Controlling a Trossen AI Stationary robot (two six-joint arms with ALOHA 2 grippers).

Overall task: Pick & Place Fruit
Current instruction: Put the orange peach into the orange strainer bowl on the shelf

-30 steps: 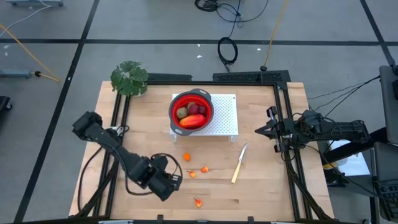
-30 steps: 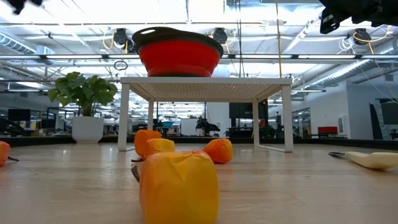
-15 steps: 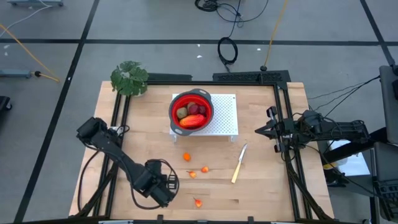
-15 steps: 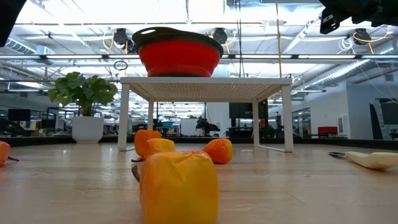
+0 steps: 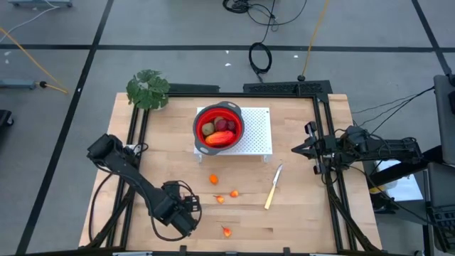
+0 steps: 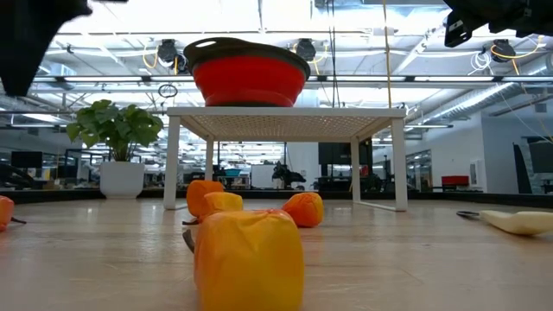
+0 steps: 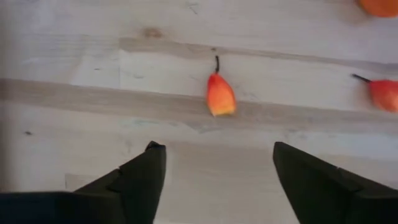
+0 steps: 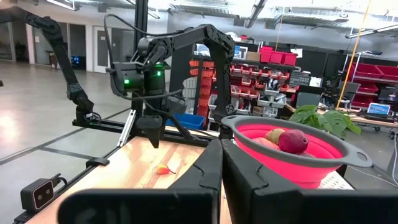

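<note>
Several tiny orange fruit pieces lie on the wooden table: one near the front edge (image 5: 226,231), and three nearer the middle (image 5: 213,179), (image 5: 234,193), (image 5: 220,199). My left gripper (image 5: 185,219) points down over bare table to the left of the front piece, open (image 7: 214,149), with nothing between its fingers. The red bowl (image 5: 219,126) on a white rack (image 5: 259,139) holds an elongated red-orange piece (image 5: 219,139), a dark red one and an olive one. My right gripper (image 5: 298,149) waits shut at the right edge.
A pale-handled knife (image 5: 273,187) lies right of the loose fruit. A potted plant (image 5: 148,89) stands at the far left corner. Black frame rails run along the table's left and right edges. Bare wood lies between the left gripper and the front fruit piece.
My left gripper has come down toward the table and shifted a little toward the near-left corner, rolling about its own axis as it went. The fruit, bowl and knife have stayed put.
</note>
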